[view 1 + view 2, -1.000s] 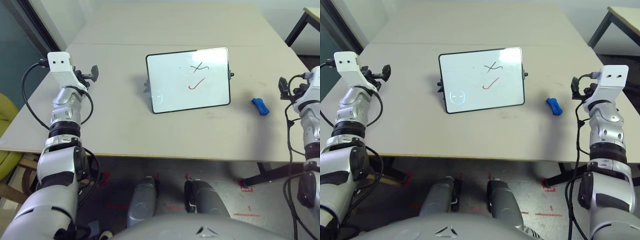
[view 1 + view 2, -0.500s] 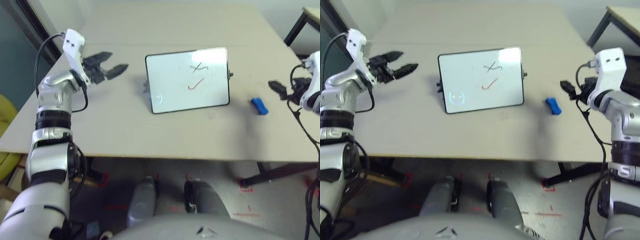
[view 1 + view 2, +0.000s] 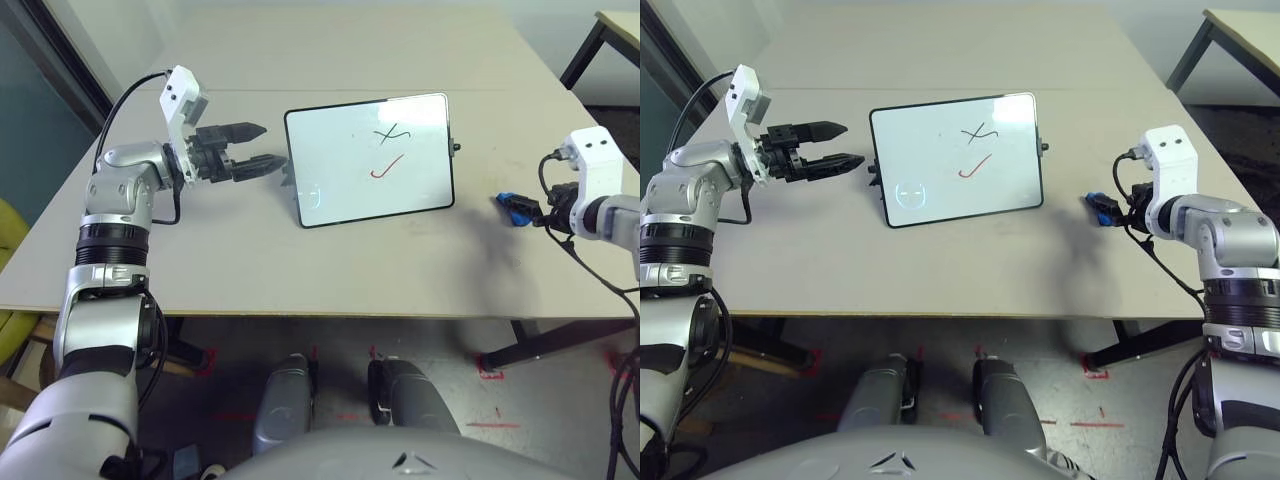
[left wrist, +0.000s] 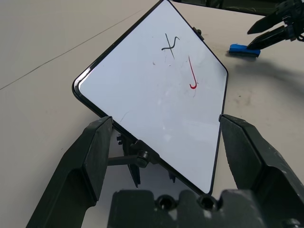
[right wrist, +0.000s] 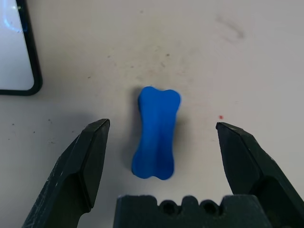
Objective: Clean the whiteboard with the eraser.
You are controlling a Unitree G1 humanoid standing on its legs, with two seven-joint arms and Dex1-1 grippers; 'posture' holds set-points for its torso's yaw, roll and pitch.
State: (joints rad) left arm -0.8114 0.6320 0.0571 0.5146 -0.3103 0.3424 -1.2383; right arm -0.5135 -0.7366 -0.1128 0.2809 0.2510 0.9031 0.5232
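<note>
Black right gripper (image 5: 163, 126) is wide open, fingers apart w/ the blue eraser (image 5: 156, 133) between their tips in the wrist view, nothing gripped. Eraser's a small oblong block, waisted in the middle, lying on the beige surface (image 3: 240, 270) to the right of the whiteboard (image 3: 370, 160), near its right edge but not touching. Silver right arm (image 3: 1235, 290) comes in from the near right, w/ a white bracket (image 3: 1170, 160) & black cable (image 3: 1160, 262) at the wrist.

Whiteboard sits abt mid-surface, slightly turned, thin black frame, rounded corners, dark knob (image 3: 455, 147) on its right side. On it: a black mark (image 3: 392, 132) like an X w/ a tail, & just nearer, a red tick (image 3: 387, 167).

Left gripper (image 3: 262, 154) is also open & empty, fingers spread, pointing right, tips near the board's left edge. Silver left arm (image 3: 105, 300) reaches in from near left. Far right, beyond the surface: part of another table (image 3: 1250, 40) w/ a dark leg.
</note>
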